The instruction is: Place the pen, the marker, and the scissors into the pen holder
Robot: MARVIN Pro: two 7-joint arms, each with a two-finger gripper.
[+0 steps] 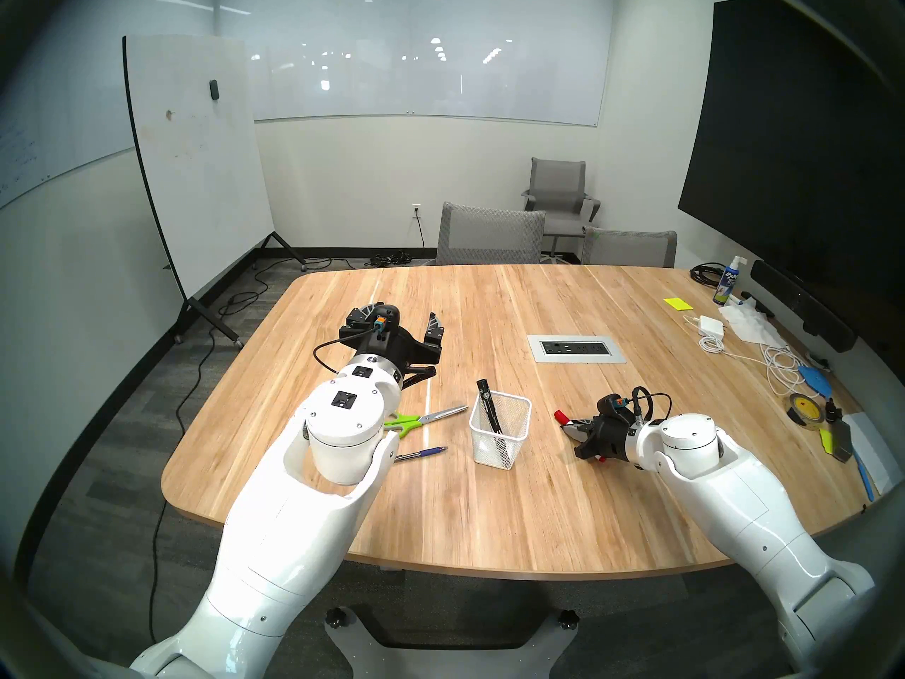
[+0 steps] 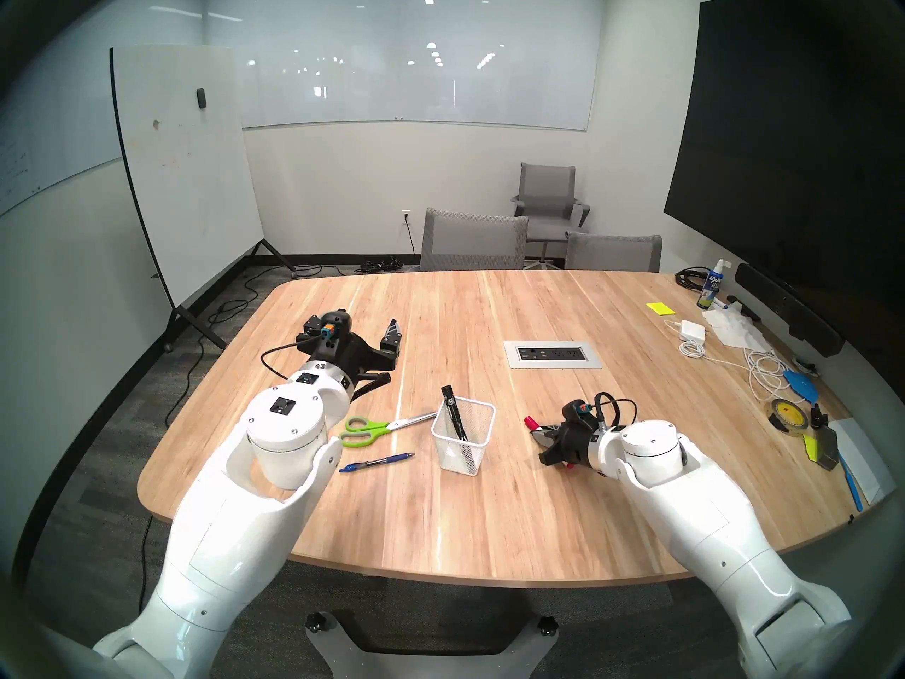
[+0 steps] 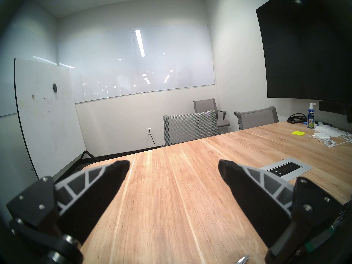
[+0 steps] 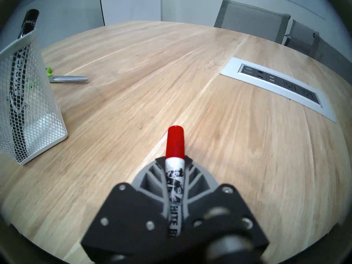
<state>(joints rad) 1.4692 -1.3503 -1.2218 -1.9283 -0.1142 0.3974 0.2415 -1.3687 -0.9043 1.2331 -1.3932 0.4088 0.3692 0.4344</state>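
Pen, scissors flat beside holder.

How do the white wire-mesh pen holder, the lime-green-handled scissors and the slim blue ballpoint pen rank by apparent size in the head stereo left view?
1. White wire-mesh pen holder: bulkiest.
2. Lime-green-handled scissors: longest visible piece, though the left arm hides part of the handles.
3. Slim blue ballpoint pen: thinnest; its end is also hidden, so its length against the scissors is unsure.

Left claw points level with fingers spread wide; right claw angles down, fingers closing around a marker.
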